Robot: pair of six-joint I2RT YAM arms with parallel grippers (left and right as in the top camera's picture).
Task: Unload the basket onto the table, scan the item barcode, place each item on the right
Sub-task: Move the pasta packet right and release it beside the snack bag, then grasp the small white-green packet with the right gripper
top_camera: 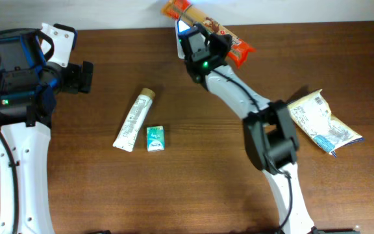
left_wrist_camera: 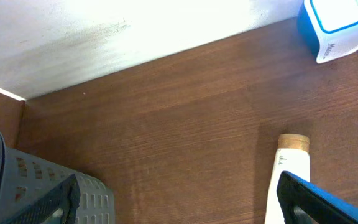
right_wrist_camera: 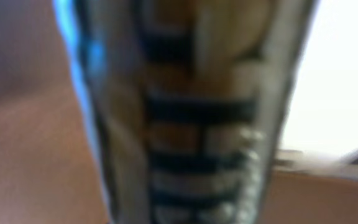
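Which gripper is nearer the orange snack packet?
Right. The right gripper is clamped on the orange snack packet; the left gripper hangs open, far off to the packet's left.

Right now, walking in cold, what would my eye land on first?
The orange snack packet at the table's far edge, pinched in the right end effector close to a blue-and-white scanner. Next, the crinkled pale bag on the right, and a white tube with a small green box mid-table.

Bright even light, right-wrist view badly blurred
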